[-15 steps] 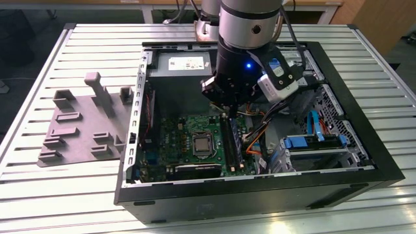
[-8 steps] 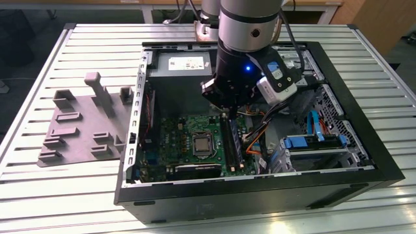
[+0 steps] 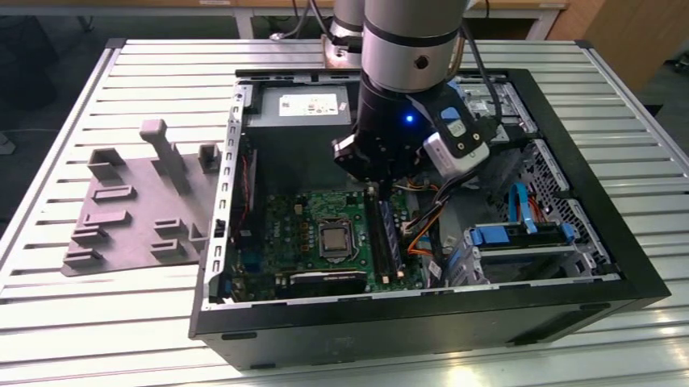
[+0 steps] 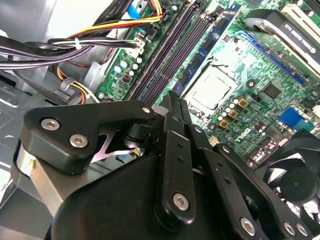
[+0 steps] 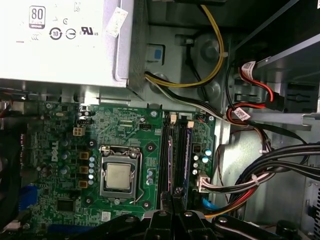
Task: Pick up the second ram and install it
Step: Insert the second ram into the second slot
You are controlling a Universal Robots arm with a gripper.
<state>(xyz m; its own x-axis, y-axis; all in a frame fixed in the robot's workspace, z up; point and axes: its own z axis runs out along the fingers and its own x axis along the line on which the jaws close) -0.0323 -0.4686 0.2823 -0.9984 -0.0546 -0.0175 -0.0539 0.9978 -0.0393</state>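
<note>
The gripper (image 3: pixel 373 187), fingers pinched shut with nothing visible between them, is hovering inside the open computer case (image 3: pixel 603 274) just above the second ram (image 5: pixel 187 160), which is sitting seated in the motherboard's (image 5: pixel 65 165) slots, cable bundles (image 5: pixel 270 170) crowding one side.

A big metal table (image 3: pixel 97 322) with long grooves holds an open black computer case (image 3: pixel 431 322) and a grey holder block (image 3: pixel 135 205) beside it.
</note>
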